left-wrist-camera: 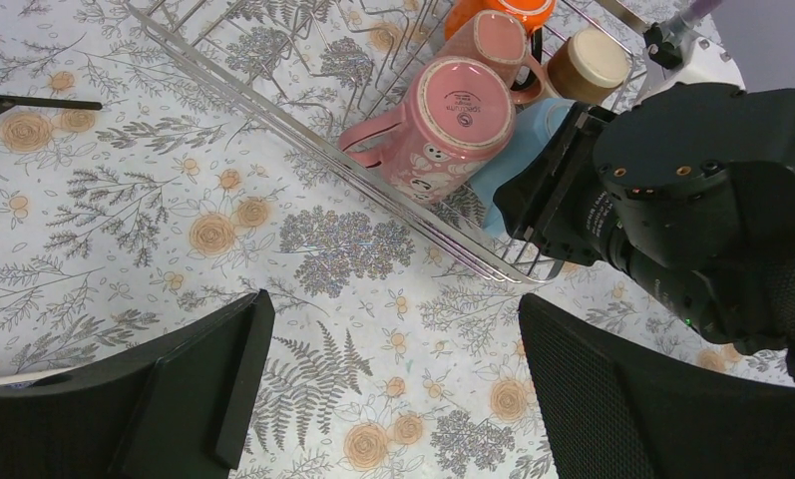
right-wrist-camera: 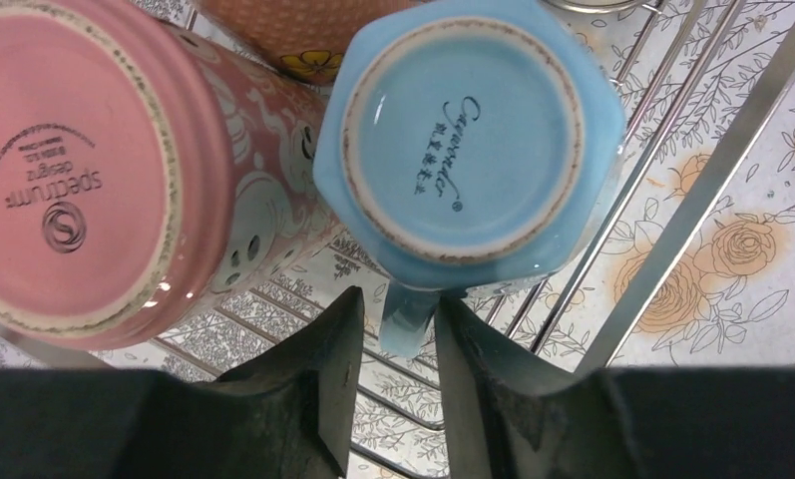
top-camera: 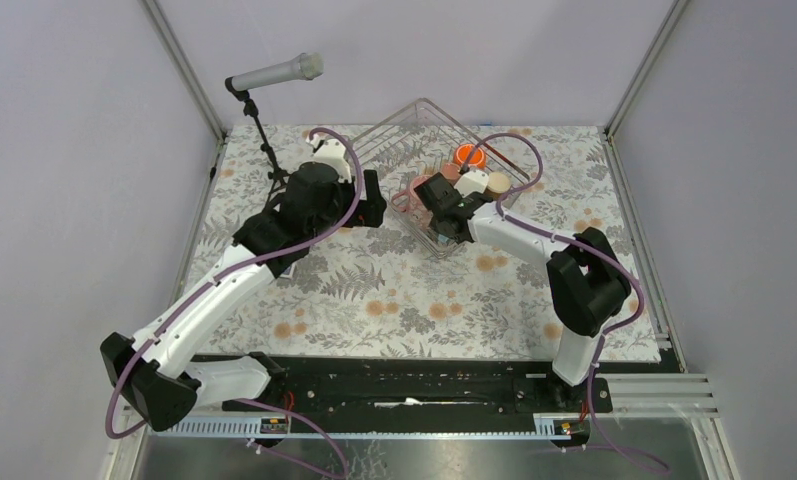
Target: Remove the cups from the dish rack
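Your right hand was down in the dish rack, at the lower middle of its wrist view. It was narrowed around the handle of the light blue mug. That mug had its base turned to the camera and its handle poked down between your two fingers. One finger looked to be against the handle and a sliver of gap showed on the other side, so I could not tell whether you had it pinched.

Just beside it, at the left of the frame, was the salmon-pink mug, base also facing the lens. In the top view the rack sat at the upper middle of the flowered worktop, with the orange mug toward its upper right.

Your left hand hovered over the worktop at the bottom of its own view. It was spread wide, just outside the rack wires and holding nothing.
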`<state>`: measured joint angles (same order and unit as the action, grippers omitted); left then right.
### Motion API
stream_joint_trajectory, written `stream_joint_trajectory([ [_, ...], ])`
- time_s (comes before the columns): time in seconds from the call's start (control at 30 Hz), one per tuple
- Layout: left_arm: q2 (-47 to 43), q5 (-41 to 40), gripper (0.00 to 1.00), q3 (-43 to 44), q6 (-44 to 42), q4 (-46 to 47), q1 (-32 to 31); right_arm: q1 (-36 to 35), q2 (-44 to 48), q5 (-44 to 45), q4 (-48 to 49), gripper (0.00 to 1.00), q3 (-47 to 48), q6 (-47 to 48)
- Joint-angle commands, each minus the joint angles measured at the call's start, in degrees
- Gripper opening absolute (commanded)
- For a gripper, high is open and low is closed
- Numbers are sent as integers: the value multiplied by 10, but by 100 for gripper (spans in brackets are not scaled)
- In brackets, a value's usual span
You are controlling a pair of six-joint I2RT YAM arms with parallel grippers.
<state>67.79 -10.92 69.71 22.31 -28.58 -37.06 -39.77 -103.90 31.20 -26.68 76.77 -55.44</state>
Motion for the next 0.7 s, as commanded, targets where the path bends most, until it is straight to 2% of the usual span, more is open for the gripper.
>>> stream_joint_trajectory([
  [0.0,-16,12,99,-3,3,29,2,-6,-7,52,22,34,-22,-18],
  [0.1,-16,16,99,-9,10,36,3,-7,-5,67,27,23,-24,-5],
  [0.23,-12,26,99,-15,21,48,3,-7,14,91,30,0,-24,29],
  [0.4,-7,44,99,-30,34,74,3,-8,63,112,36,0,-22,100],
  [0.67,6,77,99,-43,56,113,3,-7,137,75,66,0,-18,196],
])
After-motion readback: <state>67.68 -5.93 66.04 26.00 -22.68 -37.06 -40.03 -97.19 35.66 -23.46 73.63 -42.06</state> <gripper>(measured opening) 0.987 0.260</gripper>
